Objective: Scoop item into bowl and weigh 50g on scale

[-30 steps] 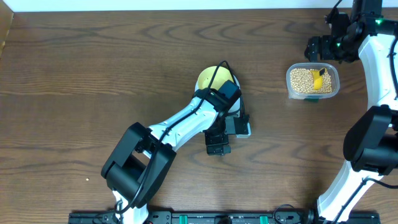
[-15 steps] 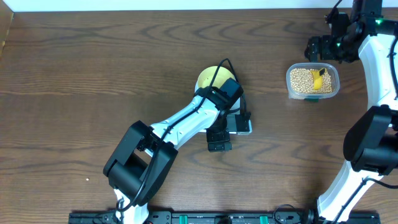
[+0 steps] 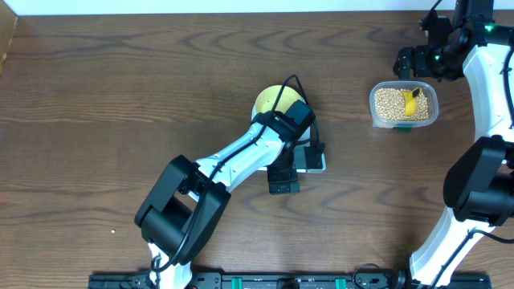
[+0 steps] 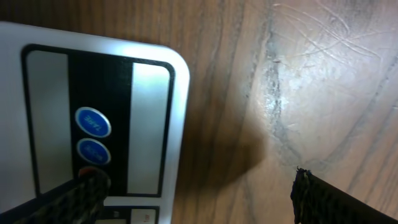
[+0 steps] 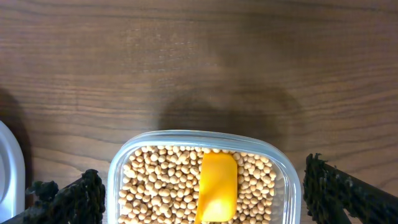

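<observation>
Counter [image 3: 120,80]: brown wood, and everything sits on it.
Left arm [image 3: 237,156]: reaches to the middle and covers most of the scale.
Right arm [image 3: 490,96]: up in the far right corner, by the tub.
Scale [image 4: 149,124]: white, with round blue buttons; only one corner peeks out from above.
Tub [image 3: 377,116]: clear plastic, well apart from the scale.
Bowl [image 3: 269,100]: pale yellow, half hidden by the left arm.
Left tool [image 4: 196,186]: wide, holding nothing, over the scale's button edge.
Right tool [image 5: 205,186]: wide, holding nothing, above the tub.
Scoop [image 5: 217,186]: yellow, lying on the beans.
Beans [image 5: 161,180]: small, tan, all in the tub.
</observation>
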